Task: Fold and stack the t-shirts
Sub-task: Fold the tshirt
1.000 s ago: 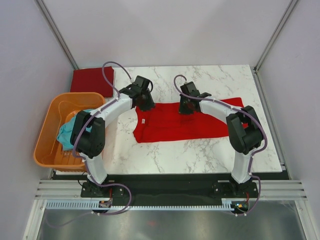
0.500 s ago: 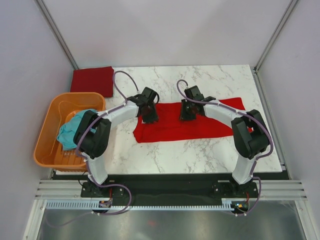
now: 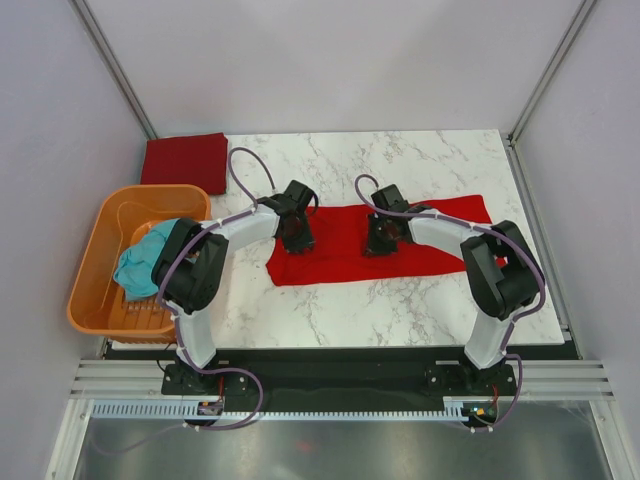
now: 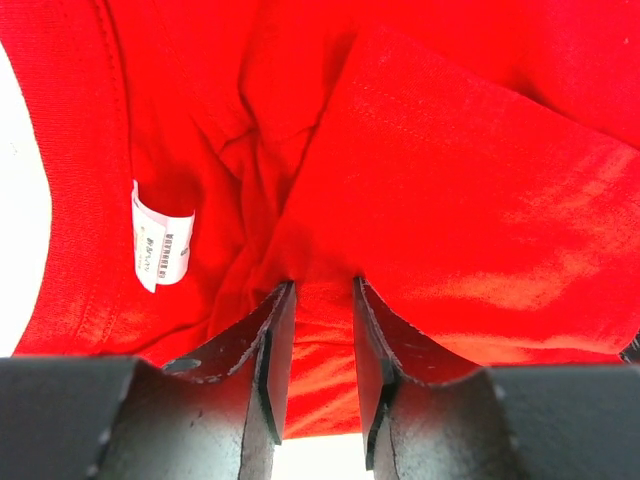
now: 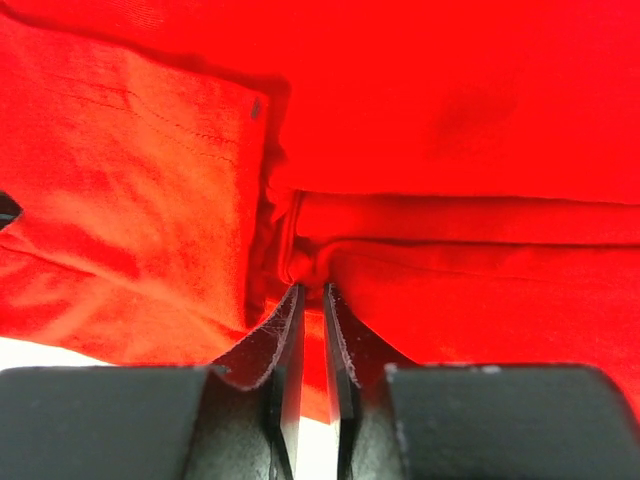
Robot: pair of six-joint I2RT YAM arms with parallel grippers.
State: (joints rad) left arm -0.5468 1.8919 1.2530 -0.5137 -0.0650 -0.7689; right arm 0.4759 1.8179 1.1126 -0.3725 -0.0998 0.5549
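Red t-shirt [image 3: 330, 262] — 1 jaw pinching a fold | maroon shirt [image 3: 183, 162], orange basket [image 3: 110, 215] well apart

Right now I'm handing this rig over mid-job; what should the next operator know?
Left gripper: part open over bunched bright red t-shirt beside its neck label.
Right gripper: pinching a fold of the same shirt, further right.
The red shirt lies as a long partly folded strip on the table; maroon t-shirt folded at the far-left corner; teal t-shirt crumpled in the orange basket.
Done: maroon folded. Left: finish red, fold teal, stack all three.
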